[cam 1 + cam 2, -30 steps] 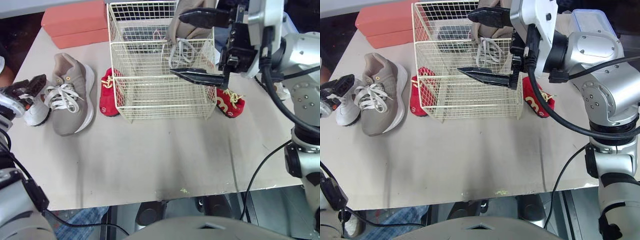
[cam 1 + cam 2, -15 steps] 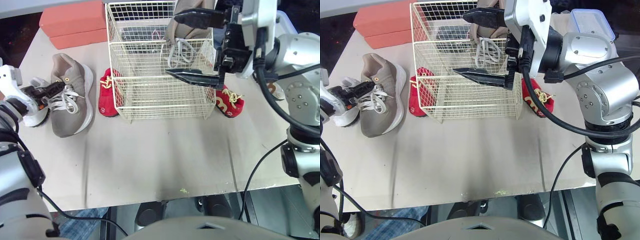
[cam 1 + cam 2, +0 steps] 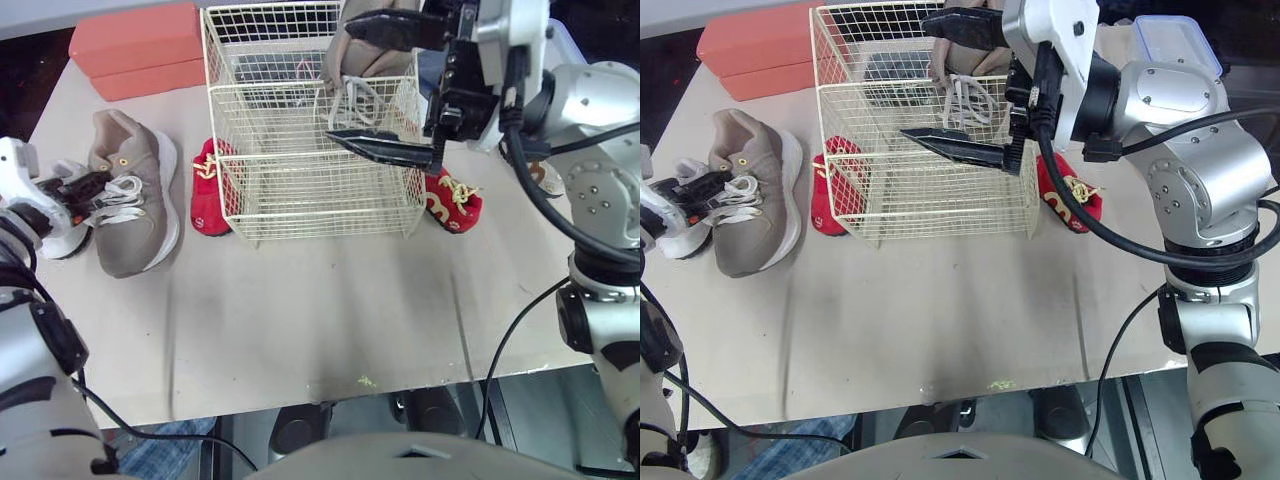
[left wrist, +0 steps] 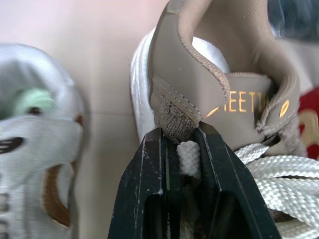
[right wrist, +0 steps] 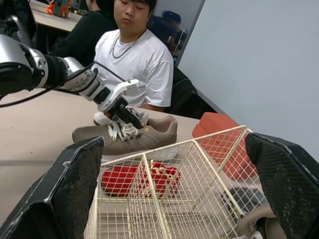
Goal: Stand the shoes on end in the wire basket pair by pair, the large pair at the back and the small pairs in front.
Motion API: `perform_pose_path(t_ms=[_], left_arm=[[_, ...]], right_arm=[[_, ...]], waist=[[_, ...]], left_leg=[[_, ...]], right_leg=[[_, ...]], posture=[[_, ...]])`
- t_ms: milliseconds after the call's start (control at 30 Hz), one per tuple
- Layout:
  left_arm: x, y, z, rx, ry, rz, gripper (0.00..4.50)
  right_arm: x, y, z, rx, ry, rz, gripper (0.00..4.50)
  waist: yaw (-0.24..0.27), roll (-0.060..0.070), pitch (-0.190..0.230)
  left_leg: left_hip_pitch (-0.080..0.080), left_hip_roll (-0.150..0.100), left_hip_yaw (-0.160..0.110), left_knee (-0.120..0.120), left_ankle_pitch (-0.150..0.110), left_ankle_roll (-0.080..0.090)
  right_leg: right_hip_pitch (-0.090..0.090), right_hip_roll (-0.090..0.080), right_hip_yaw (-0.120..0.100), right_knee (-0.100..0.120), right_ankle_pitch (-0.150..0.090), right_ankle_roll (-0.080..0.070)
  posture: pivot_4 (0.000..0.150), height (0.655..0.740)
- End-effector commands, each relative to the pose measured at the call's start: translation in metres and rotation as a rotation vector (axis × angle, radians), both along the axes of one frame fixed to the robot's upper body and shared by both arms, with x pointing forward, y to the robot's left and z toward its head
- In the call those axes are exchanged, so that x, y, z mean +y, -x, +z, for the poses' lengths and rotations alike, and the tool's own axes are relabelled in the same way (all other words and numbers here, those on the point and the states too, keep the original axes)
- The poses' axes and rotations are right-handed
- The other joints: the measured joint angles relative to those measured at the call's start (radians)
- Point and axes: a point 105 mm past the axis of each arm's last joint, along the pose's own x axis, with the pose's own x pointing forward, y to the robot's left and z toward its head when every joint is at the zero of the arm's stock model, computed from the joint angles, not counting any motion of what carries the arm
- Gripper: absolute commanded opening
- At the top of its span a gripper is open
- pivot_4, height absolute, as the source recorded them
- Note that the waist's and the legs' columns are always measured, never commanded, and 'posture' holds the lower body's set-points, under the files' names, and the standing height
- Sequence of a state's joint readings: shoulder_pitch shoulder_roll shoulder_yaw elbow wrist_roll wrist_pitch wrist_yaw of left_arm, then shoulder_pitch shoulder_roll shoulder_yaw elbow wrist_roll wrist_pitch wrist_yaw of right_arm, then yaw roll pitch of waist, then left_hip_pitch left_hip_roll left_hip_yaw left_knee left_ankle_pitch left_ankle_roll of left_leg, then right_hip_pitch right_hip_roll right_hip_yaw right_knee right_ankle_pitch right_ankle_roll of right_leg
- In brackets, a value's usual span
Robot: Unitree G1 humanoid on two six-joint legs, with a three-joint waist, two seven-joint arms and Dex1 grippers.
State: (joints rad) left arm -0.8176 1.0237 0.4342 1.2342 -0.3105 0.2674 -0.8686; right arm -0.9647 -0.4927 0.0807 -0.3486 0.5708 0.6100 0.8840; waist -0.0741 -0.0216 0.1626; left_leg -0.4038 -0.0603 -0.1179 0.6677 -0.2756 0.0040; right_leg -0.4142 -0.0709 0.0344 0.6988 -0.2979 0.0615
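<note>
Wire basket (image 3: 320, 200): cream-coated square grid with inner dividers, at far centre of the matte beige desk (image 3: 320, 310). One tan shoe (image 3: 372, 60), suede-like upper with white laces, stood on end in the basket's far right part. Right tool (image 3: 338, 80) hung over the basket, its tapered black fingers wide apart and holding nothing.

A second tan shoe (image 3: 125, 235) lay flat on its white sole, left of the basket. Left tool (image 4: 179, 137) was clamped on its upper's knit edge and a braided white lace, fingers nearly together. A white mesh shoe (image 4: 40, 129) lay just left of that shoe.

One small red shoe (image 3: 208, 190) with yellow laces lay against the basket's left wall, and another red shoe (image 3: 455, 200) lay by its near right corner. Orange boxes (image 3: 135, 45), smooth and rectangular, sat at far left.
</note>
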Motion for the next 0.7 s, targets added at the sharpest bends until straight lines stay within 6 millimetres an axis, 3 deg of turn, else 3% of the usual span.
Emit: perform_pose_path(t_ms=[33,133,233,367,567,700], left_arm=[[0.005,0.010,0.062,-0.298,-0.089,-0.030,0.18],[0.001,0.022,0.091,-0.479,-0.112,-0.052,0.18],[-0.016,0.043,0.130,-0.707,-0.081,-0.100,0.18],[-0.064,0.074,0.174,-0.971,0.008,-0.247,0.18],[-0.116,0.093,0.204,-1.103,0.074,-0.424,0.18],[-0.148,0.090,0.214,-1.128,0.062,-0.497,0.18]], right_arm=[[0.002,0.006,0.010,-0.035,-0.024,0.012,4.50],[0.003,0.006,0.011,-0.018,-0.036,0.024,4.50],[0.004,0.005,0.013,0.000,-0.057,0.028,4.50],[0.006,0.002,0.019,0.073,-0.137,0.040,4.50],[0.011,-0.012,0.029,0.205,-0.273,0.012,4.50],[0.015,-0.015,0.032,0.285,-0.330,0.018,4.50]], waist=[[0.001,-0.001,0.000],[0.001,-0.002,-0.001],[0.004,-0.003,-0.001],[0.004,-0.005,-0.002],[-0.001,-0.006,-0.002],[0.001,-0.006,-0.002]], left_leg=[[-0.001,0.000,0.000,0.000,0.000,0.000],[-0.011,0.000,-0.004,0.004,0.000,0.000],[-0.013,-0.001,-0.006,0.005,0.000,0.000],[-0.013,-0.001,-0.007,0.005,0.000,0.000],[-0.010,-0.001,-0.008,0.006,0.000,-0.001],[-0.010,-0.001,-0.010,0.007,0.001,-0.001]], right_leg=[[-0.001,0.000,0.000,0.000,0.000,0.000],[-0.007,-0.001,-0.004,0.000,0.000,0.000],[-0.008,-0.003,-0.006,-0.001,0.000,0.000],[-0.007,-0.004,-0.007,-0.003,0.000,0.000],[-0.004,-0.004,-0.008,-0.001,0.000,0.000],[-0.003,-0.003,-0.010,-0.001,0.000,0.000]], posture=[[0.150,0.7400],[0.150,0.7400],[0.150,0.7400],[0.150,0.7400],[0.150,0.7400],[0.150,0.7400]])
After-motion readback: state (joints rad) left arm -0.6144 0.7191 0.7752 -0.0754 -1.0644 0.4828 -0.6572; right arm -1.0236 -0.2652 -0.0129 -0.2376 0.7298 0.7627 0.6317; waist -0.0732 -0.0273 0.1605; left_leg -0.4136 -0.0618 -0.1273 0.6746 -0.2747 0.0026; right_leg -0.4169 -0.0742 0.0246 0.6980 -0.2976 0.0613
